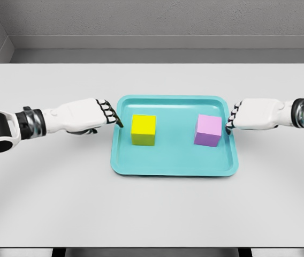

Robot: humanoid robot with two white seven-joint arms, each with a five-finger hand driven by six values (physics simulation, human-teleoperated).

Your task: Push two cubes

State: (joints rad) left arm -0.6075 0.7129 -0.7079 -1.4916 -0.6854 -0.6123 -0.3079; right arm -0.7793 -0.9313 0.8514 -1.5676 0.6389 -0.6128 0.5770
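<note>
Head view, single frame. Teal tray (173,167) sits mid-worktop (152,214), long side across the view. Two cubes inside it, well apart: yellow cube (143,130) in the left half, purple cube (208,130) in the right half. Both rest flat on the tray floor, neither touching a wall nor the other cube.

Left hand (90,116) comes in from the left, at the tray's left rim. Fingers held together and bent, pointing toward the yellow cube; fingertips (115,119) reach just over the rim. It holds nothing. A gap shows between the tips and the cube, so no contact.

Right hand (255,114) mirrors it at the right rim. Fingers likewise bunched and bent, tips (229,126) just over the rim edge, holding nothing. They look close beside the purple cube's right face; whether they touch it cannot be told from this angle.

Progress, as judged: approach is done, the push itself not yet. Both cubes stand square with a wide stretch of tray floor between them. What is left is presumably to drive each hand inward so the cubes slide toward the middle.

Writing: none readable. No brands, labels or marks on cubes, tray, worktop or arms.
</note>
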